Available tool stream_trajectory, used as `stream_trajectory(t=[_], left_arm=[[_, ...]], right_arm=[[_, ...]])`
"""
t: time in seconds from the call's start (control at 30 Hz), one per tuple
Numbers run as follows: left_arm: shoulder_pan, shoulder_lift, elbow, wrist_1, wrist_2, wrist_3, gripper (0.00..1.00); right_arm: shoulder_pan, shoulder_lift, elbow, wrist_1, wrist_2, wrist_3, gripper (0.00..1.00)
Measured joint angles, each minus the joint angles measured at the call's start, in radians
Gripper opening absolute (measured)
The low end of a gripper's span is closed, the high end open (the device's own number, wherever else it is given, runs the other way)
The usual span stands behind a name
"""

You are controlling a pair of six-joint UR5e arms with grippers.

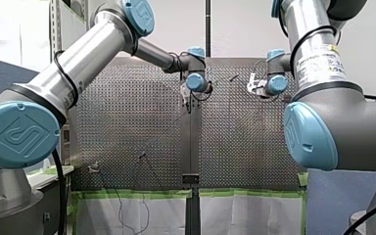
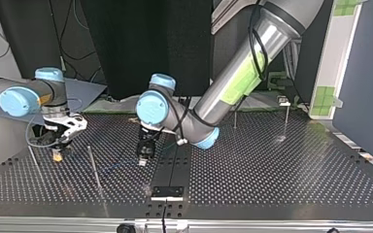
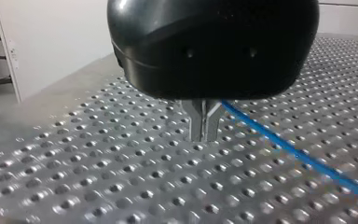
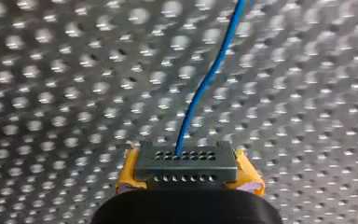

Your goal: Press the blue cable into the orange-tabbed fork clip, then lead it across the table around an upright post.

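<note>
A blue cable (image 4: 205,84) lies along the perforated table (image 3: 98,177). My right gripper (image 4: 186,161) pinches it between yellow pads (image 4: 129,170), and the cable runs on ahead. My left gripper (image 3: 205,135) has its metal fingers (image 3: 196,122) pressed together, with the cable passing just behind them.

R-wrist view: blue cable (image 4: 205,79) cut off at edge ahead of right pincer (image 4: 186,163), near end hidden w/in its grip.

Thin post (image 2: 93,167) between right hand (image 2: 57,156) and left hand (image 2: 143,160); passage either side.
</note>
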Motion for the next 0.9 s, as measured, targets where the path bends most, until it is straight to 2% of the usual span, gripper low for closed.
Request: stream_trajectory(t=[0.07,0.1,0.13,0.17,0.3,0.37,0.4,0.43,0.47,0.5,0.53,0.57,0.77,0.9], left_arm=[[0.002,-0.001,-0.014,0.016,-0.004,-0.001,0.36],[0.002,-0.001,-0.020,0.025,-0.005,-0.002,0.36],[0.002,-0.001,-0.023,0.031,-0.005,-0.003,0.45],[0.002,-0.001,-0.025,0.034,-0.005,-0.004,0.48],[0.001,-0.001,-0.029,0.041,-0.004,-0.010,0.50],[0.001,-0.001,-0.030,0.041,-0.001,-0.014,0.58],[0.002,0.000,-0.030,0.040,0.002,-0.018,0.58],[0.002,-0.001,-0.030,0.040,0.004,-0.020,0.64],[0.002,0.000,-0.030,0.039,0.006,-0.022,0.75],[0.002,0.000,-0.030,0.039,0.010,-0.024,0.75],[0.002,0.000,-0.030,0.039,0.014,-0.026,0.89],[0.002,-0.001,-0.030,0.039,0.018,-0.028,0.98],[0.002,-0.001,-0.030,0.042,0.043,-0.064,1.00],[0.000,-0.001,-0.029,0.050,0.061,-0.079,1.00]], right_arm=[[0.001,0.004,0.008,-0.004,0.000,-0.001,0.00],[0.002,0.006,0.010,-0.006,0.000,-0.002,0.00],[0.002,0.009,0.012,-0.006,0.000,-0.004,0.00],[0.002,0.012,0.014,-0.007,0.000,-0.006,0.00],[0.004,0.023,0.027,-0.015,0.001,-0.011,0.00],[0.005,0.026,0.039,-0.027,0.001,-0.011,0.00],[0.006,0.027,0.044,-0.032,0.001,-0.011,0.00],[0.006,0.028,0.049,-0.038,0.001,-0.012,0.00],[0.007,0.028,0.056,-0.046,0.001,-0.012,0.00],[0.007,0.028,0.061,-0.052,0.001,-0.012,0.00],[0.008,0.029,0.067,-0.058,0.001,-0.011,0.00],[0.008,0.029,0.075,-0.066,0.001,-0.011,0.00],[0.013,0.032,0.114,-0.113,0.001,-0.004,0.00],[0.015,0.045,0.127,-0.129,0.001,-0.006,0.00]])
